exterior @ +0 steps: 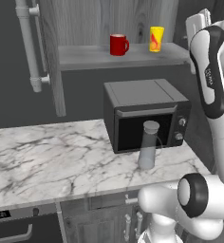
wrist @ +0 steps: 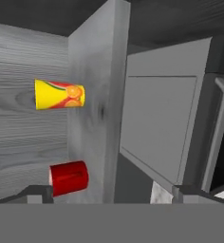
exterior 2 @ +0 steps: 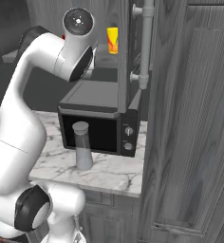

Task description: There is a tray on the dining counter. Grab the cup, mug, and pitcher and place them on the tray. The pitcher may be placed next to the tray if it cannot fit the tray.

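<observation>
Landmark: microwave (exterior: 144,114), dark, on the marble worktop (exterior: 52,156). Mug (exterior: 118,45): red, upright on the grey shelf (exterior: 109,57) above and behind the microwave, handle toward the cup. Cup (exterior: 156,39): yellow with orange-red mark, upright on the same shelf, beside the mug and apart from it, above the microwave's far right corner. Pitcher (exterior: 148,145): pale translucent, lidded, upright on the worktop just in front of the microwave's door. Gripper (wrist: 109,191): in the hand view, rolled sideways, raised above the microwave's top and facing the shelf; jaws spread wide, holding nothing, touching nothing. Mug (wrist: 69,178) lies ahead of the jaws, close to one fingertip (wrist: 38,192) in the view but farther off; cup (wrist: 60,94) well off to the side of the jaws' line.
</observation>
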Motion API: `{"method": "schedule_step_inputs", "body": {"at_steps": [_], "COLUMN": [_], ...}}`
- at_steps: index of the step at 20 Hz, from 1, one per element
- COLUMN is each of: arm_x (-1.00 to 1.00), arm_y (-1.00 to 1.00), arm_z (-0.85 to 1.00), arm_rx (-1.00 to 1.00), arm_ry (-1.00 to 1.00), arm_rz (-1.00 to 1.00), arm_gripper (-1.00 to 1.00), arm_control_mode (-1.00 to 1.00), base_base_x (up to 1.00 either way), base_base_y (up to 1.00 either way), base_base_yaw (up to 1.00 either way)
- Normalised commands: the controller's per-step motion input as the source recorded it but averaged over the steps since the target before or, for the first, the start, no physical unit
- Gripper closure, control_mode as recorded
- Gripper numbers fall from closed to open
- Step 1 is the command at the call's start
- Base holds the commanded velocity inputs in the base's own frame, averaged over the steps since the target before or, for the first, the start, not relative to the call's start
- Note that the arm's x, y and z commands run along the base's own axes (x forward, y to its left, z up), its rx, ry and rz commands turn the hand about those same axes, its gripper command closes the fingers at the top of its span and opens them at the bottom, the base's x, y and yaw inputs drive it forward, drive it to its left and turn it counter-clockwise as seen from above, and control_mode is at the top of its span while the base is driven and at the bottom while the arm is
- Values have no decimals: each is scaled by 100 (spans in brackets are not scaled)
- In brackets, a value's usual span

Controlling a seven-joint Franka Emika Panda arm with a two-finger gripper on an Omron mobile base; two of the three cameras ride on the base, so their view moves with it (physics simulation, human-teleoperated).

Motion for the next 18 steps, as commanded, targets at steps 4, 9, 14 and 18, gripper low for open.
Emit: {"method": "schedule_step_inputs", "body": {"at_steps": [4,9,14,18], "arm_x": [46,48,44,40], "arm_y": [0,-1,-9,-12], "arm_z": [0,0,0,0], "arm_rx": [0,0,0,0], "arm_ry": [0,0,0,0], "arm_rz": [0,0,0,0], "arm_gripper": [-100,-100,-100,-100], "arm_control_mode": [-100,-100,-100,-100], "base_base_x": [0,0,0,0], "base_base_y": [0,0,0,0], "base_base_yaw": [0,0,0,0]}}
